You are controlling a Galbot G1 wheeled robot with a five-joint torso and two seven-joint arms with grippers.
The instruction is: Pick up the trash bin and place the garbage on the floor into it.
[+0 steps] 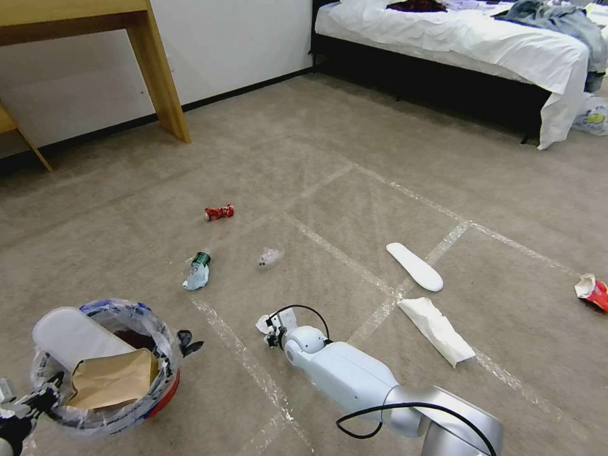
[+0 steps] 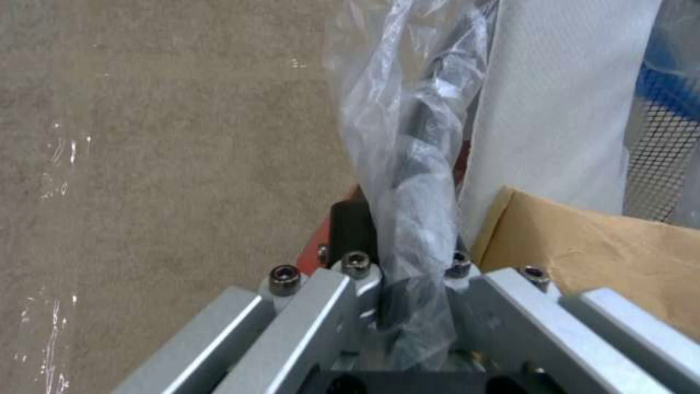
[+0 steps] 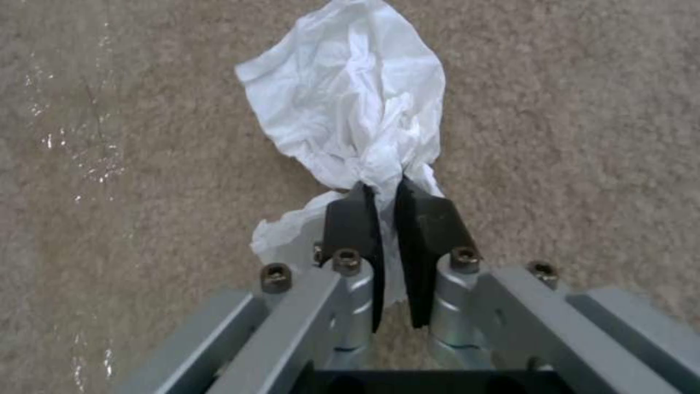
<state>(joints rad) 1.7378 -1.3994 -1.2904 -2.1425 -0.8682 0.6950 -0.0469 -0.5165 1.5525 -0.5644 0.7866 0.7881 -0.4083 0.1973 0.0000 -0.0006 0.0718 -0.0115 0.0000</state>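
Observation:
The trash bin, red with a crinkled clear liner, hangs low at my left; a white slipper and a brown paper bag lie in it. My left gripper is shut on its rim and liner. My right gripper is down at the carpet, shut on a crumpled white tissue. Garbage on the floor: a red can, a bluish bottle, a clear wrapper, a white slipper, a white paper wrapper, and a red and white paper cup.
A wooden desk leg stands at the back left against the wall. A bed with white sheets fills the back right, with a white plastic bag beside it. Whitish tape lines cross the carpet.

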